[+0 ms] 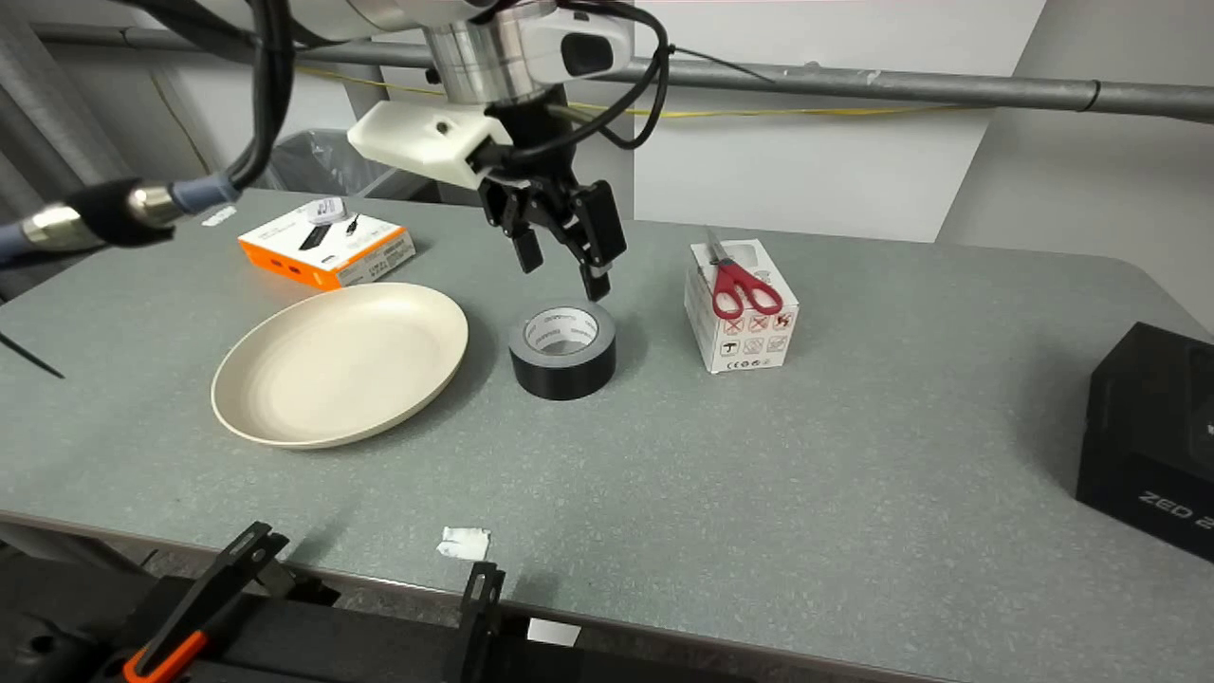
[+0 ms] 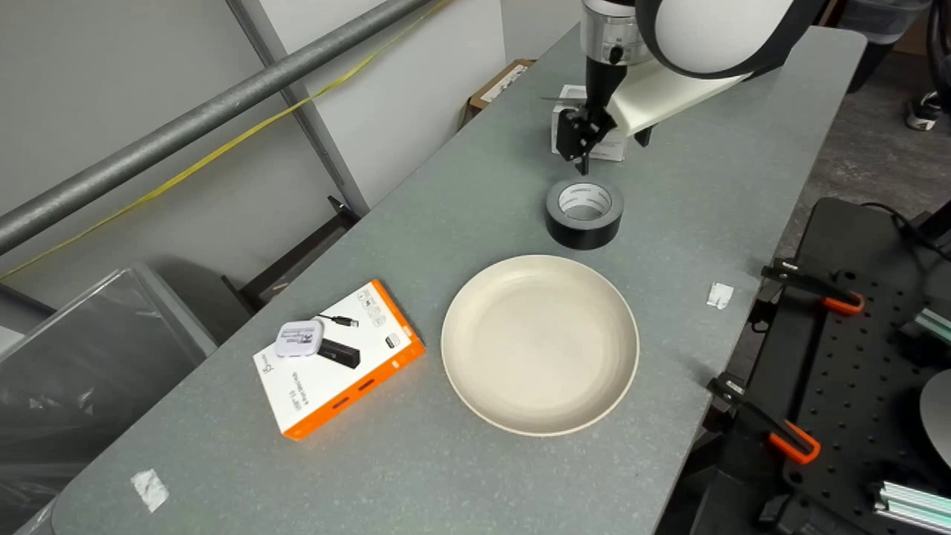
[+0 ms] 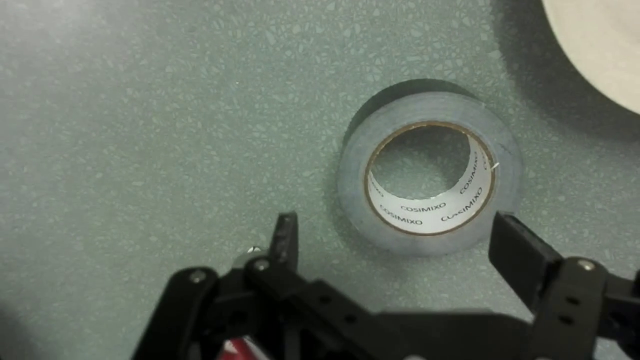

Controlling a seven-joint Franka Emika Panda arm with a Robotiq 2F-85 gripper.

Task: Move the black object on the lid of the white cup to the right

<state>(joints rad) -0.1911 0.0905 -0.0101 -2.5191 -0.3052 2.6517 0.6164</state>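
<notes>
Grey tabletop (image 1: 854, 455) bears the black tape roll (image 1: 564, 370). The spread, empty gripper (image 1: 563, 276) should centre over it before descending.

The roll of black tape (image 1: 563, 363) lay flat on the grey worktop (image 1: 854, 455), hollow centre facing up, its upper face greyish, its white core lining printed COSIMIXO. It sat between the long edges, well in from any visible corner.

On the worktop (image 1: 854, 455), an orange-white box (image 1: 327, 249) and a carton (image 1: 749, 334) bearing scissors (image 1: 734, 276) sat toward the wall-side edge, a black box (image 1: 1152, 441) near an end edge.
</notes>
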